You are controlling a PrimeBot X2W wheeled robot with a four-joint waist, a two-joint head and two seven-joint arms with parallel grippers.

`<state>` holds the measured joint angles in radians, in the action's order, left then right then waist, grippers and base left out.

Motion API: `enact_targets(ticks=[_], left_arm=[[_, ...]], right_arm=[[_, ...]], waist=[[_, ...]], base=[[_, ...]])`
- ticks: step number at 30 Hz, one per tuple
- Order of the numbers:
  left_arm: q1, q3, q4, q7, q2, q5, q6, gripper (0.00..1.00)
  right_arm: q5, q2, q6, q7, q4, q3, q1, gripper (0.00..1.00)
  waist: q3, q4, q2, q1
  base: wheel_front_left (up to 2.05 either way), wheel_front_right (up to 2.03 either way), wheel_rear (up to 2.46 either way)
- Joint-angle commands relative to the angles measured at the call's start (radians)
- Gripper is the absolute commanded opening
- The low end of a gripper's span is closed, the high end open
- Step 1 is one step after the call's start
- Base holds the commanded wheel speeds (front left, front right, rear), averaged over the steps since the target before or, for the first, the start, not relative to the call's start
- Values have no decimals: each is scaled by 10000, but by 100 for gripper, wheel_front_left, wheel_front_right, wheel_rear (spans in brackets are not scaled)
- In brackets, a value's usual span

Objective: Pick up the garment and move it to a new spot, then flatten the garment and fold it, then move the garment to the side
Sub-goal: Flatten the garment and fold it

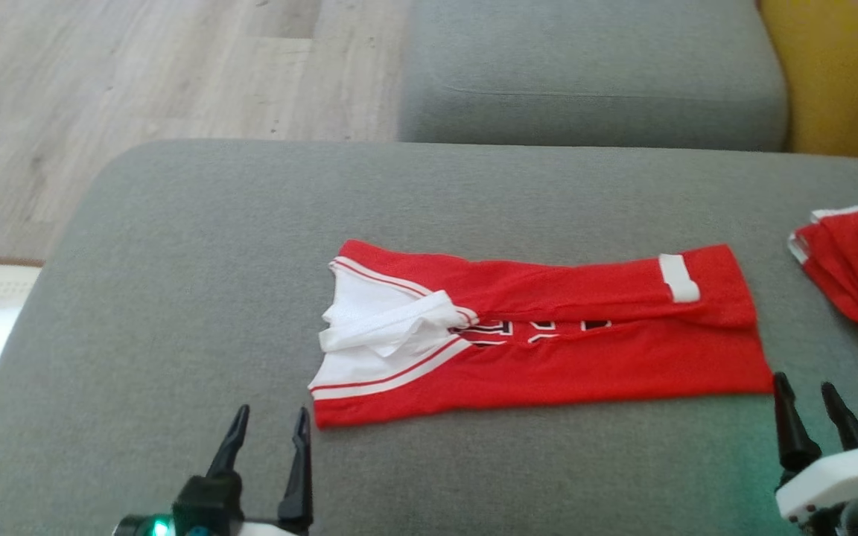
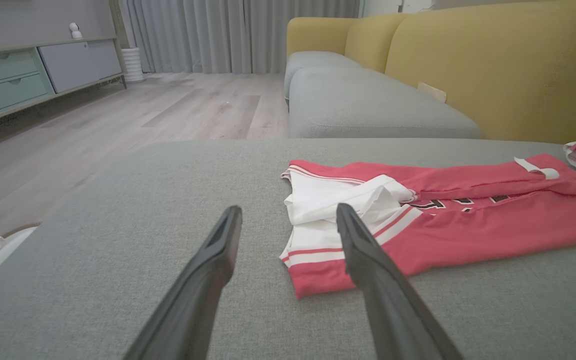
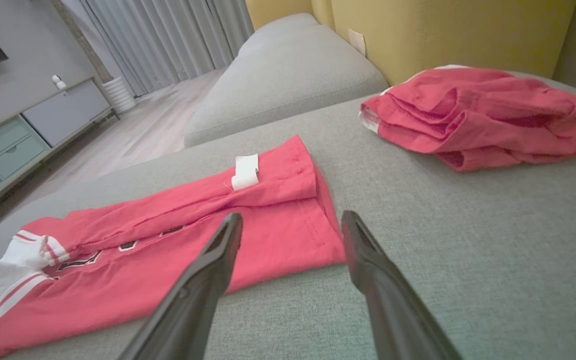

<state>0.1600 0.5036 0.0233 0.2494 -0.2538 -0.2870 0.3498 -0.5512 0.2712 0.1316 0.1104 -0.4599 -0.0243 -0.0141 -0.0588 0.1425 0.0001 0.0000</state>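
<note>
In the head view, the red shirt is lying on the grey cushion, folded into a long strip, with its white collar end pointing left and its hem end pointing right. A white tag is sitting on the upper fold near the hem. The left gripper is hovering just below the collar corner, its fingers spread apart and holding nothing. The right gripper is hovering just beside the hem corner, likewise released and empty. A second red cloth is lying bunched at the right edge of the cushion, apart from the shirt. Wooden floor is showing beyond the cushion on the left.

In the left wrist view, the two dark fingers are standing wide apart. One fingertip is overlapping the white collar in the picture; whether it is touching, I cannot tell. A low cabinet and curtains are standing far behind.

In the right wrist view, the fingers are again gaping, with the hem corner lying just in front of them. The bunched cloth is resting farther off, near the yellow sofa back.
</note>
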Motion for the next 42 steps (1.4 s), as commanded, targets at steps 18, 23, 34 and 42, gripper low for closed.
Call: enact_targets(ticks=[18, 23, 34, 42], left_arm=[[-706, -583, -639, 124, 847, 1150, -1059, 100], [-868, -733, -549, 124, 1090, 1299, -1302, 100], [-988, -1094, -404, 124, 1422, 1516, -1756, 100], [-1046, -1315, -311, 124, 1465, 1637, -2061, 100]], right_arm=[[1538, 787, -9, -2282, -2737, 1651, 3294, 100], [1850, 890, -9, -2657, -3661, 1746, 3921, 100], [1939, 897, -9, -2970, -4655, 1394, 4314, 0], [1794, 1352, -9, -2512, -4547, 726, 4468, 0]], waist=[[1373, 1384, -1, 0], [1614, 1498, -1, 0], [1789, 1409, -1, 0], [1796, 1179, -1, 0]], base=[[0, 0, 0], [0, 0, 0], [0, 0, 0], [0, 0, 0]])
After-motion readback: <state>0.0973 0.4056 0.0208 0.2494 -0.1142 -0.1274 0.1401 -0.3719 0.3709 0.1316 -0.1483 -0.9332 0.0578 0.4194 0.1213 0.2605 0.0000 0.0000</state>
